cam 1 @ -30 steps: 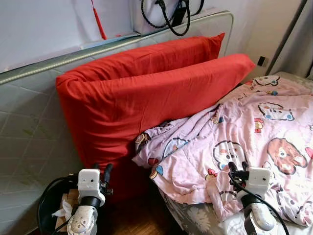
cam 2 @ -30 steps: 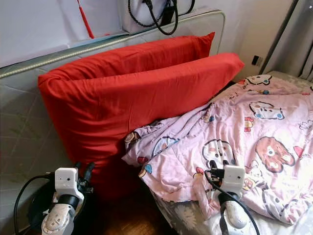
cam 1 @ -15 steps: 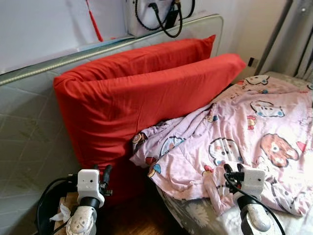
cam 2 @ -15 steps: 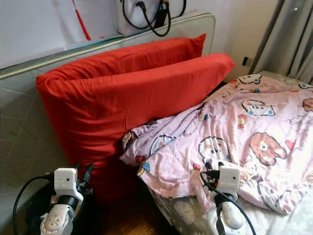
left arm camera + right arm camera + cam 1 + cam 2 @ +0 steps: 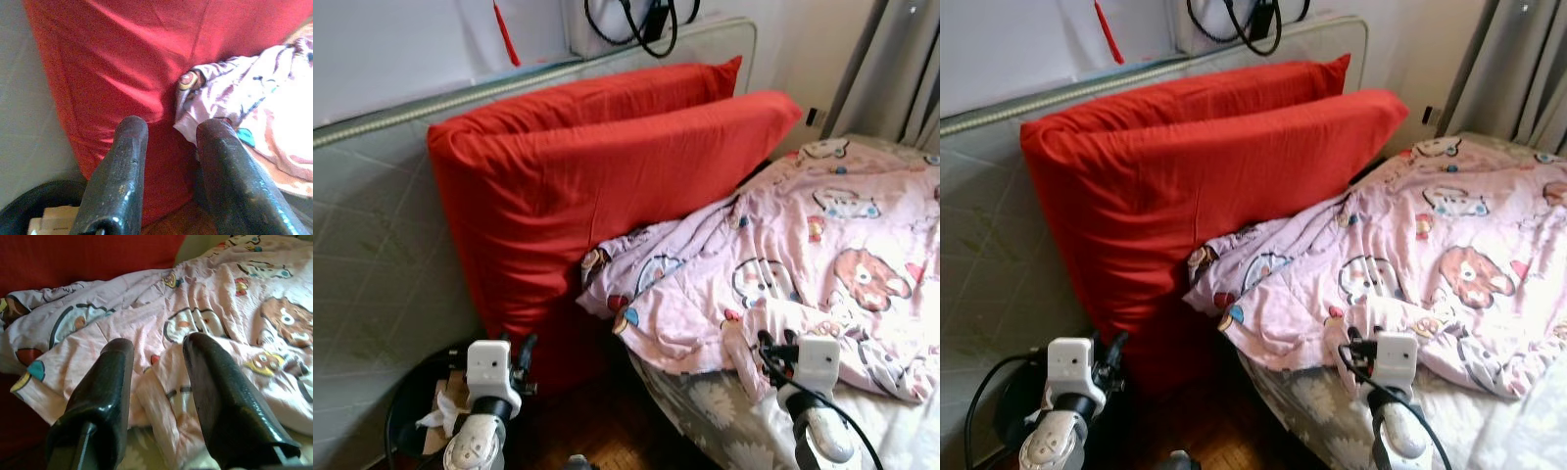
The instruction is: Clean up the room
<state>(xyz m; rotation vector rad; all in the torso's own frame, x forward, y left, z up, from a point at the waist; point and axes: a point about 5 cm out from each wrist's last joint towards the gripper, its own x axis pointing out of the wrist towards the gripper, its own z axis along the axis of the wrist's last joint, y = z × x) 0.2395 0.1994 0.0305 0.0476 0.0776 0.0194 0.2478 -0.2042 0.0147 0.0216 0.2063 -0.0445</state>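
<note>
The bed carries a grey flower-patterned sheet. A pink cartoon-print blanket lies crumpled on the sheet, one corner hanging over the bed's edge. One folded red cushion stands on edge against the blanket's near end, leaning on the padded headboard.

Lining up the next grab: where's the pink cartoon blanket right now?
In the left eye view, the pink cartoon blanket lies rumpled on the bed, right of the red cushion, its near edge just ahead of the right end effector.
</note>
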